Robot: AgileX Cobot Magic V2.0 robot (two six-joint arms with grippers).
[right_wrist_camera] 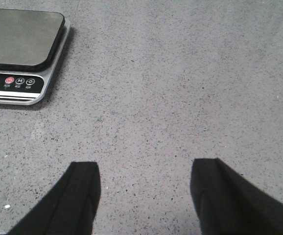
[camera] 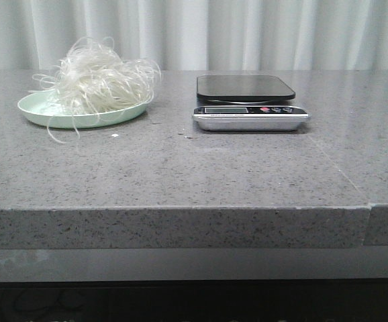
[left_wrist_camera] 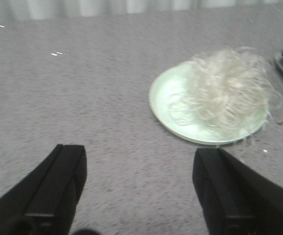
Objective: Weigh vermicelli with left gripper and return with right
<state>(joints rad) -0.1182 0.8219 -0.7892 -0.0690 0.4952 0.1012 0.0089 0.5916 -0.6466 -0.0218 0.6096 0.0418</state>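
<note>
Vermicelli [camera: 99, 79] sits on the plate [camera: 36, 107], upper left of front frame; scale [camera: 248, 100] platform bare, so nothing's weighed. Your left end effector [left_wrist_camera: 139, 188] and right end effector [right_wrist_camera: 144, 196] both spread wide, empty. Whole task remains.

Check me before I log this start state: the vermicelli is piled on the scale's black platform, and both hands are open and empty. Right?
Not quite. The vermicelli is piled on the pale green plate, as the front view shows; the scale platform is bare. The left hand and right hand are open and empty.
</note>
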